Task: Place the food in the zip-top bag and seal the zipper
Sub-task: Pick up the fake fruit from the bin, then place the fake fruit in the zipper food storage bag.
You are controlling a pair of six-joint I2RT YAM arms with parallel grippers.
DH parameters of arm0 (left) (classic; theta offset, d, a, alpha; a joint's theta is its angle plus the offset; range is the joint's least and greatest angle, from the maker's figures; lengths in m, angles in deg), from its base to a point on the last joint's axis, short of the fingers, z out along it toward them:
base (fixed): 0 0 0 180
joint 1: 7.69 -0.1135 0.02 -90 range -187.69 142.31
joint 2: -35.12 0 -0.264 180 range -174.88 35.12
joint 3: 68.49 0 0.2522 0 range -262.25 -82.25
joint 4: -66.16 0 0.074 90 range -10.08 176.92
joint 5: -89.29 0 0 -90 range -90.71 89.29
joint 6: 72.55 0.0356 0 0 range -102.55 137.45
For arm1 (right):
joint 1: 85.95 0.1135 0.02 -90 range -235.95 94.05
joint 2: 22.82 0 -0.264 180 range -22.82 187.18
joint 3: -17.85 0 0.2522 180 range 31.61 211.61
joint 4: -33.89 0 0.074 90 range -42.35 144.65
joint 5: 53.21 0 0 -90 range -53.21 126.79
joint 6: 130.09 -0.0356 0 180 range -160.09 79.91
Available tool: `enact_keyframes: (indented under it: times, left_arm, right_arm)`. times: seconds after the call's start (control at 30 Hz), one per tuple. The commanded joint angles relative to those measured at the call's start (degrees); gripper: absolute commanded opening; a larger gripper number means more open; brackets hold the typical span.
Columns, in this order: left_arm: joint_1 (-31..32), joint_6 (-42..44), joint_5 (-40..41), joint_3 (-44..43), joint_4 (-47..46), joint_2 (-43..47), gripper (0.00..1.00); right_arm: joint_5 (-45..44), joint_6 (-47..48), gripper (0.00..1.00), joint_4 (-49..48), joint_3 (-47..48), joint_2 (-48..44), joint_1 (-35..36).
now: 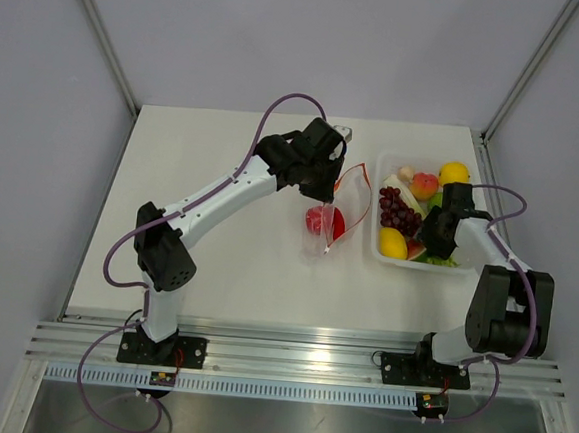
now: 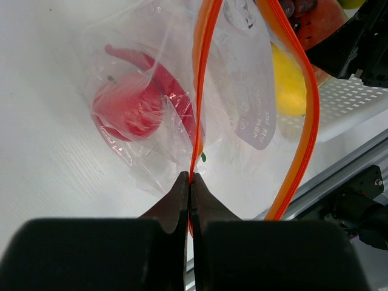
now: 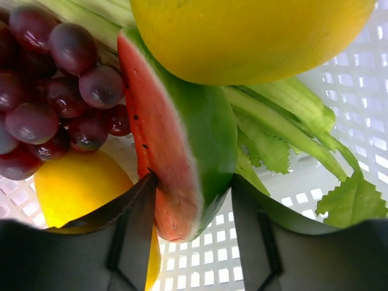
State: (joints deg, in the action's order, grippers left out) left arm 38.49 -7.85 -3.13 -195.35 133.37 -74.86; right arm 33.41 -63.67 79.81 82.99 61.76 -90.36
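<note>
Top view: your left hand (image 1: 334,183) is at the mouth of the zip-top bag (image 1: 342,216), which lies on the tabletop (image 1: 246,263) just left of the white tray (image 1: 375,243). Your right hand (image 1: 430,238) is down in the tray.

Left wrist: fingers pinched tight on the zipper (image 2: 313,103), mouth gaping. A red round fruit (image 2: 124,109) and a chili (image 2: 163,79) are inside.

Right wrist: fingers straddle a watermelon slice (image 3: 176,121), one touching the flesh. Can't tell if it's actually gripped. Grapes (image 3: 54,79) and a lemon (image 3: 242,36) sit right beside it.
</note>
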Motion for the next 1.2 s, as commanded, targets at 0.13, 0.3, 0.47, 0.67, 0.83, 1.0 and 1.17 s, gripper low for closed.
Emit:
enact_keyframes:
  times: [0.13,0.3,0.47,0.67,0.83,1.0,1.17]
  left_arm:
    - [0.32,0.60,-0.49,0.07,-1.86,3.27,0.00]
    - [0.41,0.69,-0.49,-0.63,-1.95,2.92,0.00]
    - [0.50,0.43,-1.19,-2.39,-1.77,1.61,0.00]
    - [1.11,0.69,-1.80,-5.55,-0.46,-0.50,0.00]
    - [1.64,0.69,-1.98,-5.82,-0.54,-1.03,0.00]
    - [1.73,1.13,-3.03,-6.78,-0.02,-1.56,0.00]
    - [1.73,1.48,-3.38,-8.54,1.13,-2.26,0.00]
  right_arm:
    - [-3.64,0.37,0.33,0.70,1.88,-4.85,-0.52]
    - [-3.13,0.72,0.13,5.26,5.04,-10.65,-0.52]
    - [-2.25,1.42,0.08,8.61,7.77,-15.14,-0.52]
    - [-4.00,2.47,0.05,12.83,12.52,-19.27,-0.52]
    - [-4.36,3.44,0.05,15.82,17.26,-21.11,-0.43]
    - [0.81,1.25,0.05,20.21,25.85,-21.56,-0.34]
    - [1.01,-2.52,0.04,20.57,31.32,-22.17,7.27]
